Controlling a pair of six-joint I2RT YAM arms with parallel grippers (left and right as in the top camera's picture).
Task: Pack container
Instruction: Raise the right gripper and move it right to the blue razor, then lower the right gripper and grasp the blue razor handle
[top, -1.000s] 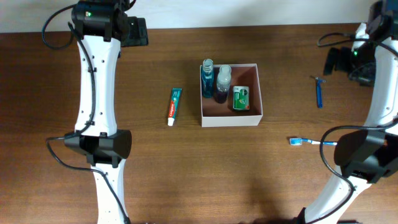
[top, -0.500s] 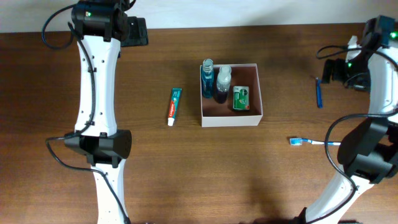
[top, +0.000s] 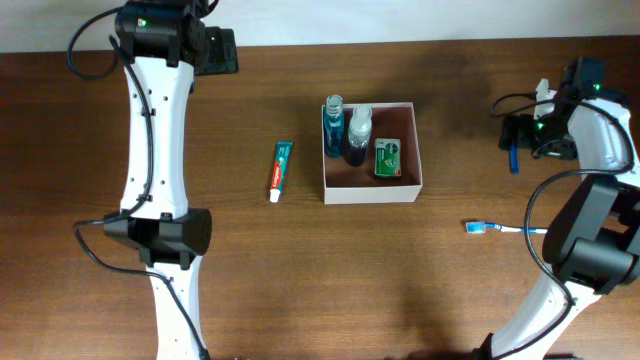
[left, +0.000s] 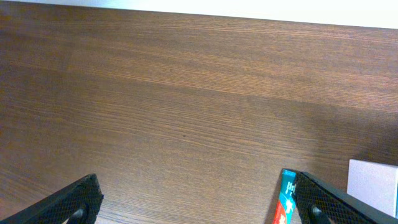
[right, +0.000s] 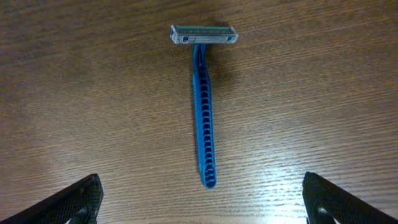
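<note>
The container (top: 372, 193) is a square white-walled box at mid table. It holds a blue bottle (top: 333, 126), a dark bottle (top: 358, 136) and a green packet (top: 387, 158). A toothpaste tube (top: 281, 170) lies left of it and also shows in the left wrist view (left: 284, 200). A blue razor (top: 514, 158) lies at the right. My right gripper (top: 522, 134) is open above it, and the razor (right: 204, 112) lies between its fingers (right: 199, 200). My left gripper (top: 216, 50) is open and empty (left: 196, 200) at the back left.
A blue toothbrush (top: 492, 227) lies on the wood table at the front right, apart from the razor. A white corner of the container (left: 373, 185) shows at the right edge of the left wrist view.
My right gripper has come down and slightly left, over the razor. The left arm and all the objects have stayed still.
</note>
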